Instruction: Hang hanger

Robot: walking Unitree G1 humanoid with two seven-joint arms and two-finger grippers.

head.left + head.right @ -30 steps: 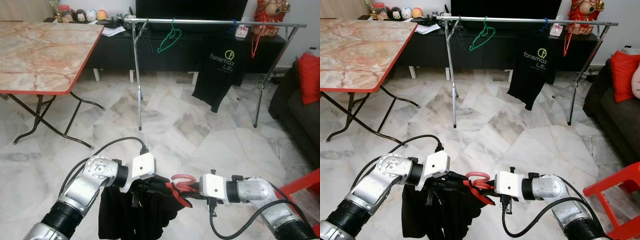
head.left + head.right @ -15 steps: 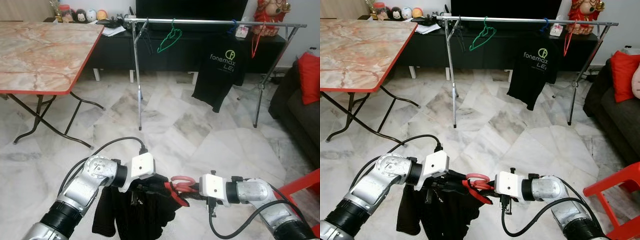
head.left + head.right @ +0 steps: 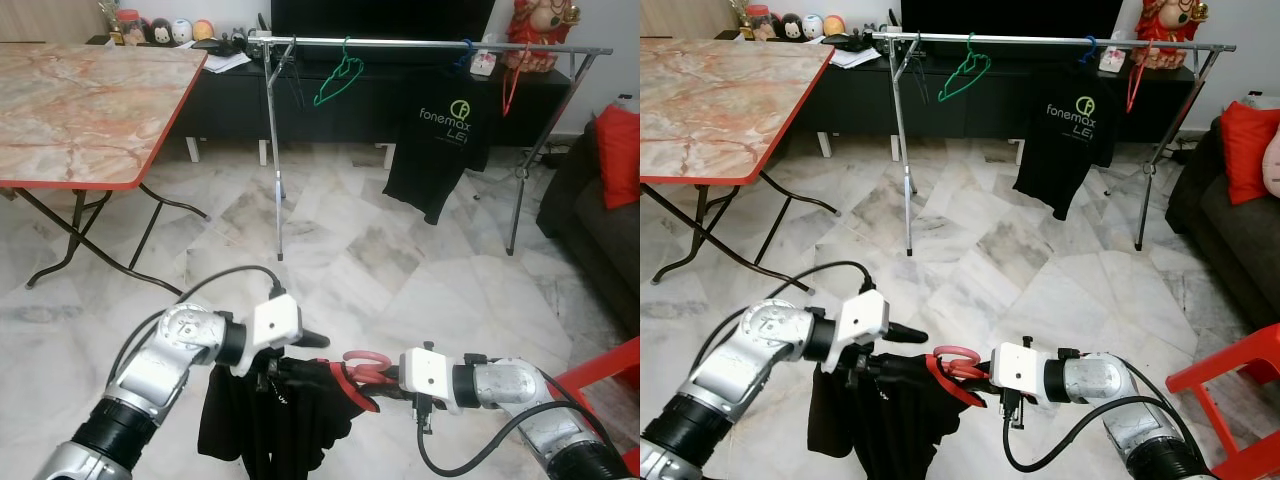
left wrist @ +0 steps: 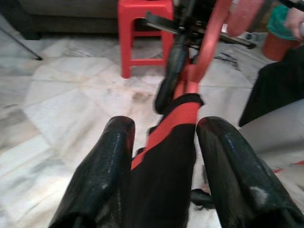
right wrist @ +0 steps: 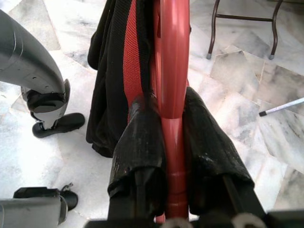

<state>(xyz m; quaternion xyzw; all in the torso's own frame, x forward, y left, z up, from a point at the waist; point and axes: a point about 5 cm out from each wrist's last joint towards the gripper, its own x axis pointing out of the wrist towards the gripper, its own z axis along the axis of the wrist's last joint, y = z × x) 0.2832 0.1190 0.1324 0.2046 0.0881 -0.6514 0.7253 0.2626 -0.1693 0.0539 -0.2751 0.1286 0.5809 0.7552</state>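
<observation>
Two brushed-silver, ball-jointed metal arms with ribbed black sleeves near the elbows each end in a boxy white wrist block, a looping black cable plugged into it, the left gripper and right gripper each bearing long, glossy black, scuffed fingers.

Right pincer around red hanger
</observation>
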